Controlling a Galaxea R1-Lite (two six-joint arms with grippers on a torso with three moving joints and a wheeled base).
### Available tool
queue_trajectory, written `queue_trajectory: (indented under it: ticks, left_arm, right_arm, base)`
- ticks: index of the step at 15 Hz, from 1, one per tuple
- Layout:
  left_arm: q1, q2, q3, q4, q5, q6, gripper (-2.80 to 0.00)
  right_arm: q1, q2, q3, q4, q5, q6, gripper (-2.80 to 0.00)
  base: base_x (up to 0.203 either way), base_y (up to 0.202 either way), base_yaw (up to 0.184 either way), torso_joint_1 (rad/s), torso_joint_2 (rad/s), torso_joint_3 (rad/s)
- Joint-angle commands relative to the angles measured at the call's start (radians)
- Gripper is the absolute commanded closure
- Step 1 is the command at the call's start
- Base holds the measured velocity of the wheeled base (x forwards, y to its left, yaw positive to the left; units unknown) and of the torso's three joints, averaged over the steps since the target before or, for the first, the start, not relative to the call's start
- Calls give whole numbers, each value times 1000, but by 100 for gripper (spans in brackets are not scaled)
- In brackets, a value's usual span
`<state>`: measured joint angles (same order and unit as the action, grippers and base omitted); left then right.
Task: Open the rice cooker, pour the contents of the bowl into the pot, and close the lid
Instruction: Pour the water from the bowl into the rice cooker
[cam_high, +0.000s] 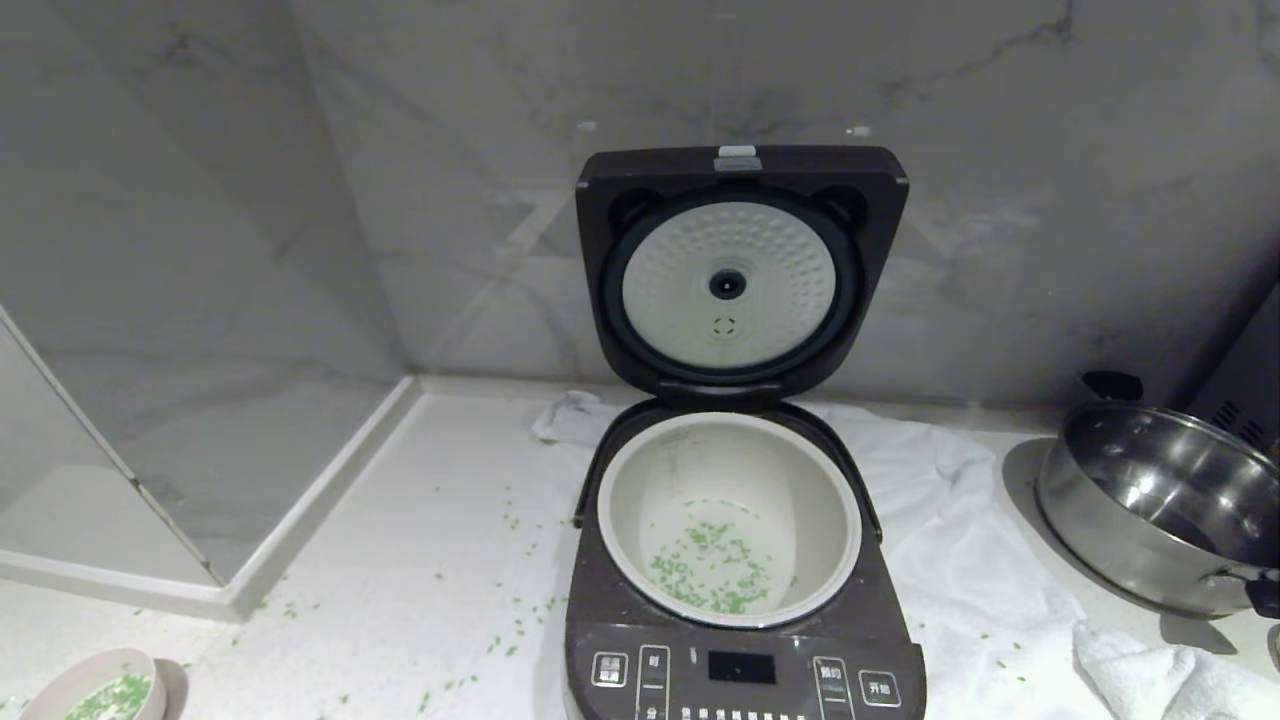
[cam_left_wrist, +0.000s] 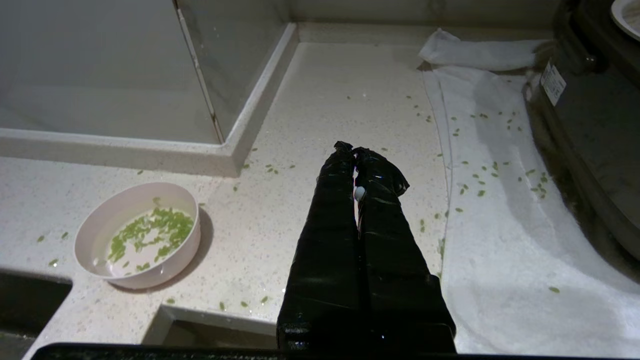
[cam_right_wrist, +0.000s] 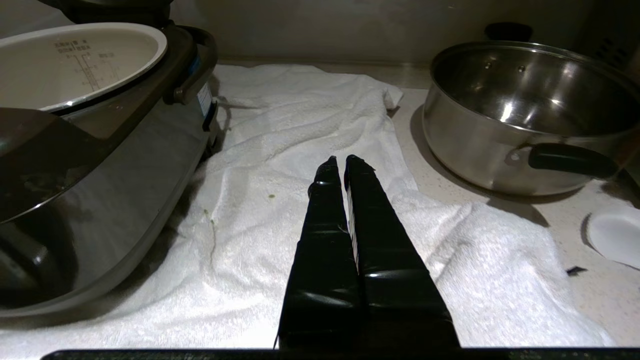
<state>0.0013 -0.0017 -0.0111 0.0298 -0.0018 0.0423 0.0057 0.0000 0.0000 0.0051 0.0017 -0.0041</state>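
With the lid raised, we see grains in the pot and in the bowl; both grippers, left and right, have fingers pressed together, the right one empty.

Both arms are out of the head camera's sight. The left tool hangs above the worktop, its two black fingers pressed together with something small and white between them. The right tool hangs low likewise, its black fingers closed tip to tip and empty.
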Motion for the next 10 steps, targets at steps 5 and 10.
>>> queue_trajectory:
  ticks: [5,10]
  left_arm:
    - [0,-1,-27,-8,0,-5,0]
    - [4,290,-285,115,135,-94,0]
  right_arm:
    - [0,0,2,-1,0,0,0]
    - [0,-2,2,-1,0,0,0]
  base:
    - [-41,0,0,4,0,1]
    - [0,0,0,0,0,0]
